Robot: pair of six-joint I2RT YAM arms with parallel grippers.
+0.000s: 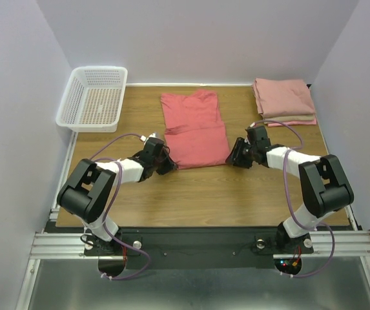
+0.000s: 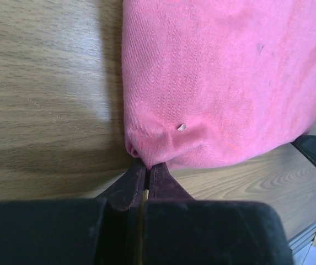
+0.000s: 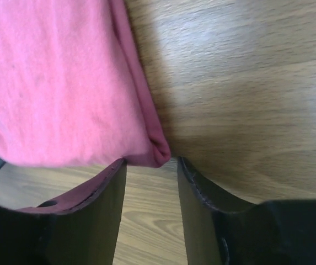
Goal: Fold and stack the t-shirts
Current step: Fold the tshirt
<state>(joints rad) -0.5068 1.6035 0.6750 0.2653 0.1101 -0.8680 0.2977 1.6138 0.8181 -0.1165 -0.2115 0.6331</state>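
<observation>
Top external view: the coral-red t-shirt (image 1: 194, 129) is lying partly folded, lengthwise, in the middle of the table (image 1: 204, 194), while a folded stack (image 1: 283, 98) of salmon-pink and beige shirts is sitting at the far right corner and a white lattice basket (image 1: 94, 97) is standing at the far left corner. The left gripper (image 1: 167, 163) is resting at the shirt's near left corner and the right gripper (image 1: 234, 157) at its near right corner. Left wrist view: the two fingers (image 2: 126, 190) are pressing fully together, pinching the puckered corner of the coral-red t-shirt at their tips, with the cloth spreading away over the wood. Right wrist view: the fingers (image 3: 100, 210) are standing clearly apart, holding nothing, and the shirt's folded corner is lying at the mouth of the gap, touching the tip of the finger on the left of that view.
</observation>
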